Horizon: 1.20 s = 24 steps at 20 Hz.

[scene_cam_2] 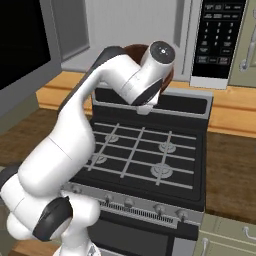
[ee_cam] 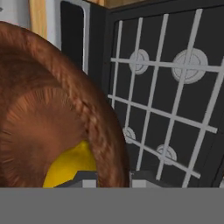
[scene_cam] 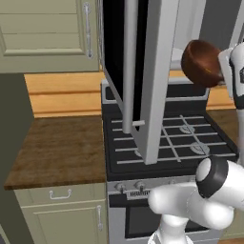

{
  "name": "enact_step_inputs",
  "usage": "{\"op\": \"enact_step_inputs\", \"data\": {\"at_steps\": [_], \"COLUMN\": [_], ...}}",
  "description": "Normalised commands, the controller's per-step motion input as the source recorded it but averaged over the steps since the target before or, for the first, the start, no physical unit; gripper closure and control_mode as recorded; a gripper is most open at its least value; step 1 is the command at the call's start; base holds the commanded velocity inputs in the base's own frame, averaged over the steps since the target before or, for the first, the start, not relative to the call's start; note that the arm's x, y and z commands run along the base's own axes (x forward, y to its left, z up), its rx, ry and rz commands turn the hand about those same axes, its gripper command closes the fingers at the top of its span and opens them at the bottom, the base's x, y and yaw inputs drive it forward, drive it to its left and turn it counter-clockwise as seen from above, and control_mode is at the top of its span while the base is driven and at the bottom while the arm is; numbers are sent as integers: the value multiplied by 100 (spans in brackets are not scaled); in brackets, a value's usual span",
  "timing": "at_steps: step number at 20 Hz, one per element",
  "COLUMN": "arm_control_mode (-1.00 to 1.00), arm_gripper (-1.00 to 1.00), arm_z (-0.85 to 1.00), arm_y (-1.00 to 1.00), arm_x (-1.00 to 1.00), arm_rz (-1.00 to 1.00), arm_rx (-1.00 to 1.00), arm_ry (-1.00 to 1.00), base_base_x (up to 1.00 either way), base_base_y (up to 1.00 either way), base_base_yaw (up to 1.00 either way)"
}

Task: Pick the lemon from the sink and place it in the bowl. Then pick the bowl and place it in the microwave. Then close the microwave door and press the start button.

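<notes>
The reddish-brown bowl [scene_cam: 201,62] hangs tilted in the air above the black stove, level with the microwave's pale interior [scene_cam: 187,24]. My gripper [scene_cam: 223,66] is shut on its rim at the right side. In the hand view the bowl [ee_cam: 52,118] is close up on the left, with the yellow lemon [ee_cam: 70,165] lying inside it, and the gripper [ee_cam: 113,179] pinches the rim between its fingertips [ee_cam: 85,178]. The microwave door [scene_cam: 143,71] stands open, swung out over the stove. In the right base view my arm hides most of the bowl [scene_cam_2: 131,48], beside the microwave's control panel [scene_cam_2: 219,35]. The sink is out of view.
The black stove [scene_cam: 176,138] with its grey burner grates [scene_cam_2: 145,150] lies under the bowl. A brown wooden counter [scene_cam: 57,147] sits left of it, with beige cabinets [scene_cam: 47,33] above and a drawer below. More counter [scene_cam_2: 232,170] runs right of the stove.
</notes>
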Motion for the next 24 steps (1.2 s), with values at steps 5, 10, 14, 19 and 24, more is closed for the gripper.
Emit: {"op": "enact_step_inputs", "data": {"at_steps": [5, 10, 14, 19, 24], "arm_control_mode": [-100, -100, -100, -100, -100], "arm_gripper": [100, 100, 100, 100, 100], "arm_z": [26, 35, 48, 37, 4], "arm_y": [19, 24, 24, 14, 7], "arm_x": [92, 86, 56, 46, 39], "arm_rz": [2, 0, 0, 0, 0], "arm_rx": [0, 0, 0, 0, 0], "arm_ry": [0, 1, 0, 0, 0], "base_base_x": [0, 0, 0, 0, 0], "base_base_y": [0, 0, 0, 0, 0], "base_base_yaw": [0, 0, 0, 0, 0]}}
